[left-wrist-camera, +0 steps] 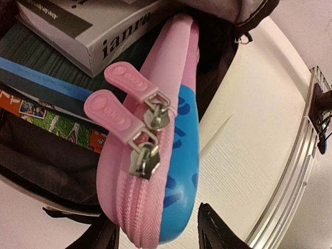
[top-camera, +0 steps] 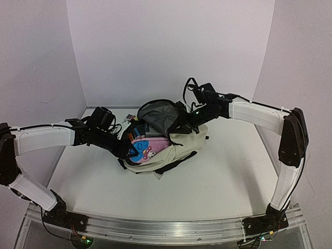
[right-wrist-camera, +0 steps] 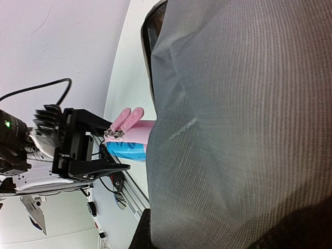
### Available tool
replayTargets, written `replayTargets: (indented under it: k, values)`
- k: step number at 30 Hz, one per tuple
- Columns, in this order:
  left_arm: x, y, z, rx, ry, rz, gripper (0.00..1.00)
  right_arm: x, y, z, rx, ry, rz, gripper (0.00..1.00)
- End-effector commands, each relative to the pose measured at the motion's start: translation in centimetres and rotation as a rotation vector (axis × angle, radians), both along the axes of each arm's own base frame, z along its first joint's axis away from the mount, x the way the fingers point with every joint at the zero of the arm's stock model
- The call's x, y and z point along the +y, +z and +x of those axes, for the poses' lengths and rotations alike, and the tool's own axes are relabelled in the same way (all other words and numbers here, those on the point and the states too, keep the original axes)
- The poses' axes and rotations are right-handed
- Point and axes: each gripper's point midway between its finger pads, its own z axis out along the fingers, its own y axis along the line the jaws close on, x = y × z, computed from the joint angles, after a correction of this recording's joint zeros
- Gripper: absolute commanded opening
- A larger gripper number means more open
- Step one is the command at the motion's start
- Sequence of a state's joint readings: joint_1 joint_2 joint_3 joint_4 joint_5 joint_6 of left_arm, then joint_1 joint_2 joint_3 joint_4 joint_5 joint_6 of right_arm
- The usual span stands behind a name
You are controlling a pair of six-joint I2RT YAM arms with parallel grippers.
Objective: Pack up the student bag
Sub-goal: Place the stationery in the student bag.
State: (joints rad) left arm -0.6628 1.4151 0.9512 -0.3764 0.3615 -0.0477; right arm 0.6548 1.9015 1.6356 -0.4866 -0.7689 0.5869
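The left arm [top-camera: 44, 139] and right arm [top-camera: 257, 114] both bend at the elbow and reach inward toward the middle. The left gripper [left-wrist-camera: 154, 218] has its jaws parted. The right gripper [top-camera: 182, 126] is closed tight, its wrist angled downward.

– Anything legible here?
– One word. The grey box [left-wrist-camera: 93, 36] in the upper left of the left wrist view has black letters on its side reading "ianra".
– And the pink zipper pulls [left-wrist-camera: 110, 112] at centre?
– Embossed ovals, too small to read. The print on the box's dark top strip is blurred too.
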Motion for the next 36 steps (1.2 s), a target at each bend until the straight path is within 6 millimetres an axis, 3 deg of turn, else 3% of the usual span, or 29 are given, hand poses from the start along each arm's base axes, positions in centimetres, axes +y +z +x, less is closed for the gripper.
replayTargets:
  k: [1,3,6,9,16,20,27,28,33,36]
  values:
    - [-0.1,-1.2,-0.3,0.044,-0.031,0.045,0.48,0.2,4.8,-0.5,-0.093,0.037,0.101,0.00]
    - [-0.5,-1.7,0.1,0.060,-0.029,0.043,0.40,0.2,4.8,-0.5,-0.091,0.037,0.102,0.00]
    - [-1.1,-2.1,0.4,0.071,-0.032,0.037,0.21,0.2,4.8,-0.7,-0.089,0.040,0.104,0.00]
    - [-2.0,-1.4,1.1,0.052,-0.024,-0.024,0.08,0.1,4.6,-0.8,-0.080,0.043,0.104,0.00]
    - [-5.8,2.1,3.1,-0.039,-0.025,-0.186,0.01,0.2,4.7,-1.2,-0.064,0.054,0.115,0.00]
    - [-8.3,2.6,3.9,-0.076,-0.069,-0.197,0.00,0.2,4.8,-1.4,-0.063,0.062,0.119,0.00]
    - [-11.9,0.9,6.3,-0.114,-0.035,-0.189,0.06,0.1,5.3,-1.5,-0.071,0.069,0.128,0.00]
    - [-12.3,1.4,6.6,-0.135,-0.031,-0.199,0.07,-0.1,5.3,-1.5,-0.069,0.066,0.127,0.00]
    - [-12.2,3.0,6.0,-0.157,-0.029,-0.174,0.41,-2.6,5.0,-0.5,-0.054,0.020,0.116,0.00]
    - [-10.6,5.0,5.2,-0.153,-0.002,-0.151,0.52,-5.2,4.4,-0.1,-0.084,0.014,0.045,0.00]
